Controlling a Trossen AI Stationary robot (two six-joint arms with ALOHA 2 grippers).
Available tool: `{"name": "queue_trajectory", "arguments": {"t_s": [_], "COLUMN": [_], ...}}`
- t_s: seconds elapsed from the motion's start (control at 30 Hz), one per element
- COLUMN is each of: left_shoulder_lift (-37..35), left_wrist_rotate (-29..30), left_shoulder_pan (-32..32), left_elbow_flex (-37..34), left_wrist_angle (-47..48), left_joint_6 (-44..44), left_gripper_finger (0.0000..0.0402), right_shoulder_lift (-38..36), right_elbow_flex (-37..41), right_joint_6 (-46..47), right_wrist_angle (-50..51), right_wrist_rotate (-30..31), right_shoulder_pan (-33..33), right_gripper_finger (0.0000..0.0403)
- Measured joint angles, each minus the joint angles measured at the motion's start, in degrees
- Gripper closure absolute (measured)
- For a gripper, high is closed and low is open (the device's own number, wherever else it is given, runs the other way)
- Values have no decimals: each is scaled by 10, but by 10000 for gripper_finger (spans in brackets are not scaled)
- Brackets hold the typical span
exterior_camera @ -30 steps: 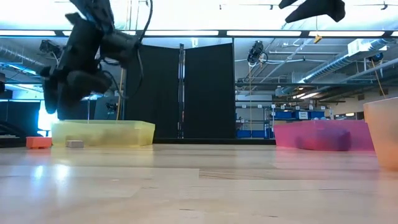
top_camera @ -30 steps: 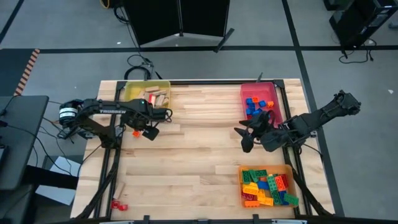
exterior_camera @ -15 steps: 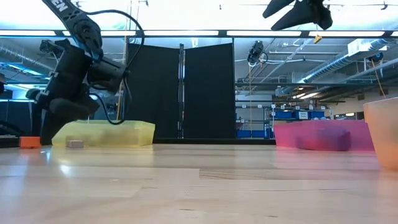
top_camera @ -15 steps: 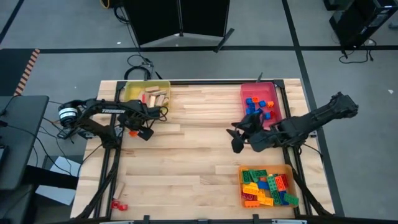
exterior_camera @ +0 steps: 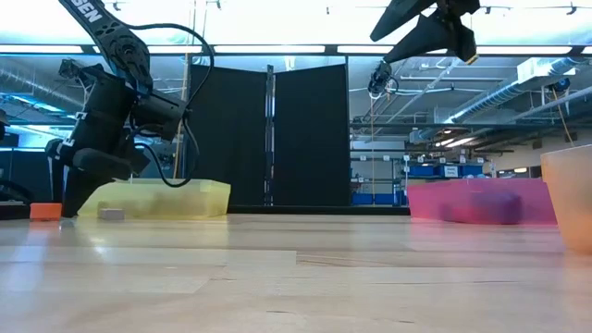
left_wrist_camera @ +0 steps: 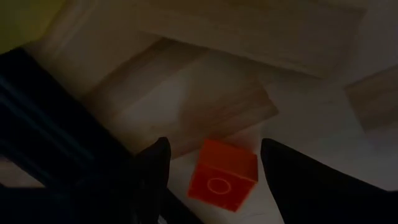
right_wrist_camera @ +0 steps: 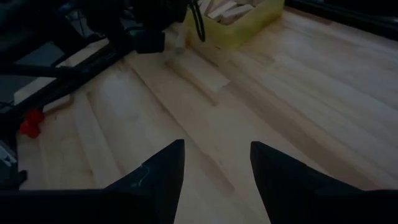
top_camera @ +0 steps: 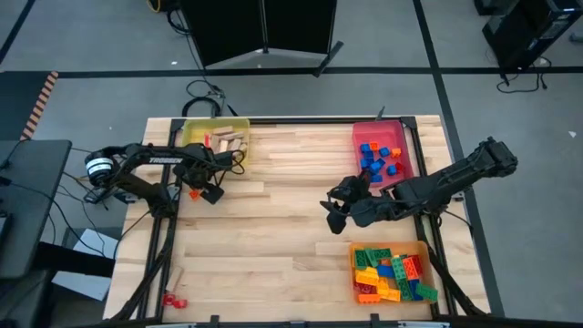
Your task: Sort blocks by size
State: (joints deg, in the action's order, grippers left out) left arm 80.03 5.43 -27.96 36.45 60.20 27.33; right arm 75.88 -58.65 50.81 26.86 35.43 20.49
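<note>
Left wrist view: we find the left gripper (left_wrist_camera: 211,180) bent low, fingers parted astride an orange block (left_wrist_camera: 222,175) (on the table (top_camera: 273,228)); right gripper (top_camera: 333,211) raised mid-table, parted, empty.

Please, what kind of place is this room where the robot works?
It looks like a robotics lab or workshop in a large industrial hall. The wooden table stands on a grey floor marked with tape lines, a black partition screen stands behind it, and exposed ducts and strip lights run along the ceiling.
</note>
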Motion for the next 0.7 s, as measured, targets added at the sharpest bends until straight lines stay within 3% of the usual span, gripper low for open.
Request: {"name": "queue_trajectory", "arguments": {"t_s": [0.5,0.7], "left_shoulder_lift": [-2,-1], "left_wrist_rotate": [-29,-32], "left_shoulder_pan": [-1,-1], "left_elbow_flex": [-39,-37], "left_wrist_angle": [-11,-17], "left_joint_6": [-33,-47], "left_gripper_finger": [146,187], "right_shoulder_lift": [-3,-3], "right_elbow_flex": [0,0], "right_joint_6": [0,0], "right_wrist_angle": [-16,-20], "right_wrist_rotate": [-6,-6], "right_shoulder_pan": [0,-2], "right_gripper_finger": [208,208]}}
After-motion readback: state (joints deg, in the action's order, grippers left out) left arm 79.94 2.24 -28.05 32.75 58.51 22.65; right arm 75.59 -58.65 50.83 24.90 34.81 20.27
